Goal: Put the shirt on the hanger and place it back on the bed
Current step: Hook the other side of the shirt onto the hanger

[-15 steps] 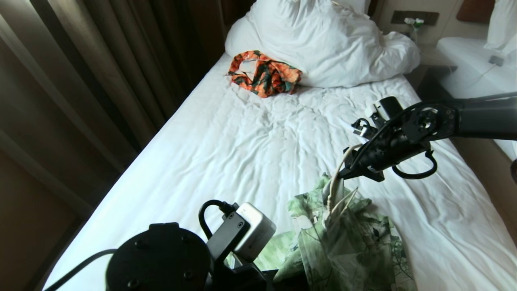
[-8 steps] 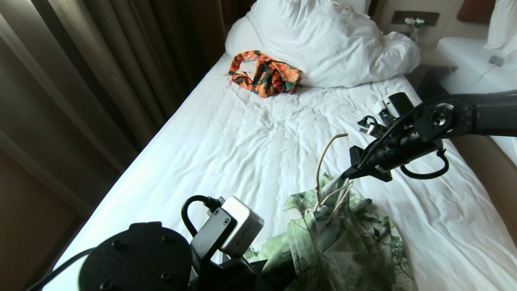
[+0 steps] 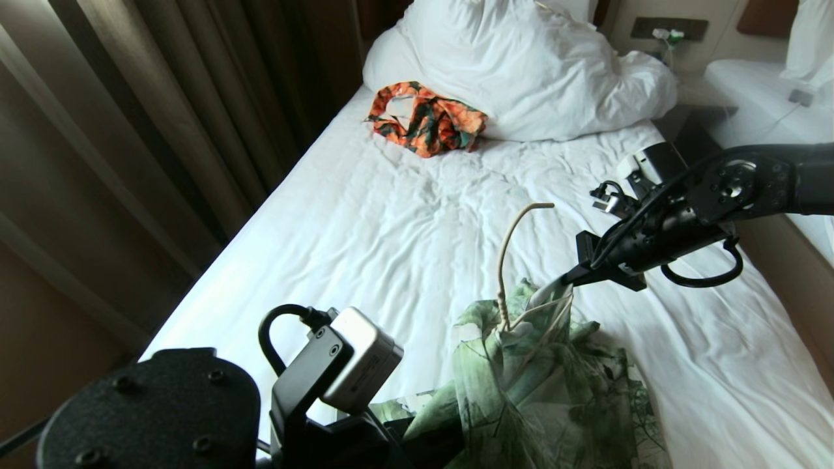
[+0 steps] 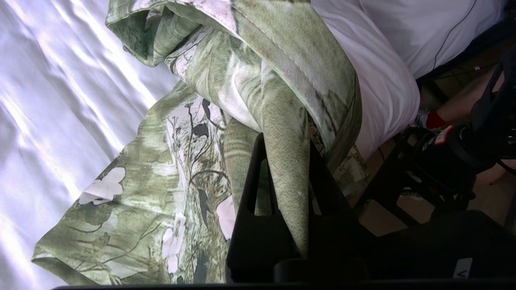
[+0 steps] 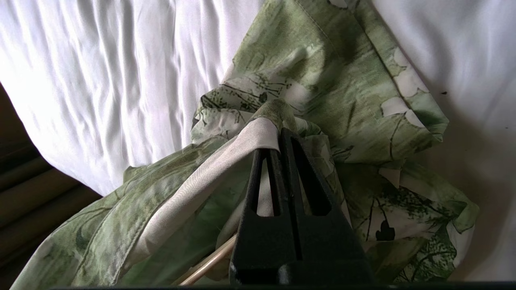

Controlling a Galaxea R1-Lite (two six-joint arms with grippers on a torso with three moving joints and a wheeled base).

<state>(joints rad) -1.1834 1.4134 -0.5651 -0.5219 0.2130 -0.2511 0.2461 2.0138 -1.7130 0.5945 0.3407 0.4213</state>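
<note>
Wrinkled white sheets cover the bed (image 3: 404, 260), with a bunched duvet (image 3: 521, 65) at its head, an orange-and-green garment (image 3: 427, 117) beside it and dark curtains (image 3: 130, 130) along one side. Near the foot of the bed, the green floral shirt (image 3: 547, 397) is held up in a bunched heap between both arms. The right end effector (image 3: 568, 279) is clamped on a fold of fabric at the shirt's collar, its jaws together on the pale inner cloth. The left end effector (image 4: 282, 169), low at the near edge, is closed on another fold of the shirt. The cream wire hanger (image 3: 515, 260) stands inside the neck opening, its hook rising clear above the cloth. Over the last second the right arm has drawn back towards the bed's right side and the left arm has risen slightly, so the hook, earlier hidden behind the right end effector, now shows fully. This suggests the hanger is partly threaded, though its shoulders remain hidden, and the shirt still needs spreading before it is laid down.
</note>
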